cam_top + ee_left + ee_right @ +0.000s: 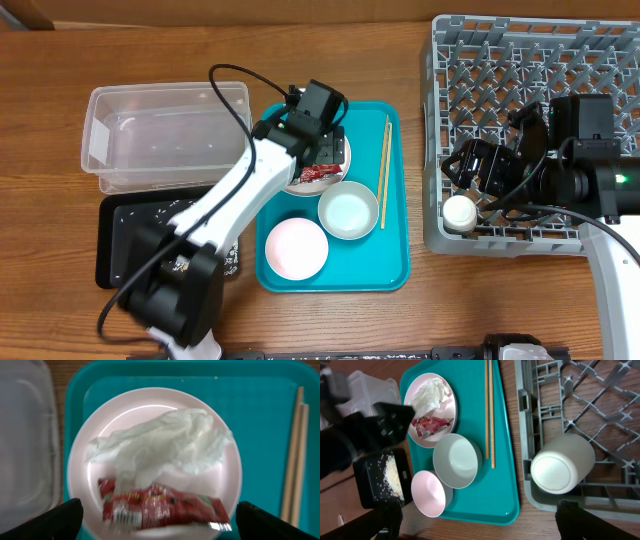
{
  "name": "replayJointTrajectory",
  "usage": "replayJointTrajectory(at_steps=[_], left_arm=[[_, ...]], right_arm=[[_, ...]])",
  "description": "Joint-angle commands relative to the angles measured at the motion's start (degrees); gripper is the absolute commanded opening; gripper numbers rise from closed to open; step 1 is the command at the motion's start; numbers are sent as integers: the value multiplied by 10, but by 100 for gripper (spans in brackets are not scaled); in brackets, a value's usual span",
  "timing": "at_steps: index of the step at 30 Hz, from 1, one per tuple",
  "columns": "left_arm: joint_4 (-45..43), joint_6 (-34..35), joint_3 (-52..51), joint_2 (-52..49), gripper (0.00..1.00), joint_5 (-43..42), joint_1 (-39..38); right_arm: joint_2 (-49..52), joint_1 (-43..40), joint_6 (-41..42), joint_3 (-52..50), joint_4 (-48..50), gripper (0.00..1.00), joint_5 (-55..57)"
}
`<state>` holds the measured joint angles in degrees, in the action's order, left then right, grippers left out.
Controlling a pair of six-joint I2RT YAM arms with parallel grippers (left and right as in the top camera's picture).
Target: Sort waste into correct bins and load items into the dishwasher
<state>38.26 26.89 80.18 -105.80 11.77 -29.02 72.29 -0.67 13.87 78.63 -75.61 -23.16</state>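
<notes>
My left gripper hangs open over the large white plate at the back of the teal tray. In the left wrist view its fingers straddle the red snack wrapper, touching nothing. The crumpled white tissue lies beside the wrapper. My right gripper is open and empty over the grey dish rack; its fingers show in the right wrist view. A small white cup sits upside down in the rack's front left corner. Chopsticks, a pale bowl and a pink bowl lie on the tray.
The clear tub stands left of the teal tray. The black tray in front of it holds loose rice grains. The left arm reaches across the black tray. Bare wooden table lies between the teal tray and the rack.
</notes>
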Motion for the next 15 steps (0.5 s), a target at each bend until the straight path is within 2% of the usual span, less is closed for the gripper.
replayJointTrajectory(at_steps=[1,7,8,9,10,11,13,15], left_arm=[[-30,-58,5,-65,100,-61,19],[-107,-57,5,-130,100,-61,28],[-116,-57,5,-131,96,-61,28],[-124,-57,5,-132,84,-63,28],[-129,-57,6,-131,58,-65,28],[-128,-57,10,-129,37,-66,28],[-119,-57,21,-123,4,-66,28],[-92,-56,39,-111,4,-65,28]], right_arm=[[0,0,-2,11,2,100,-5],[0,0,-2,-5,3,100,-5],[0,0,-2,-9,3,100,-5],[0,0,-2,-13,3,100,-5],[0,0,-2,-16,3,100,-5],[0,0,-3,-18,2,100,-5],[0,0,-3,-19,3,100,-5],[0,0,-3,-19,3,100,-5]])
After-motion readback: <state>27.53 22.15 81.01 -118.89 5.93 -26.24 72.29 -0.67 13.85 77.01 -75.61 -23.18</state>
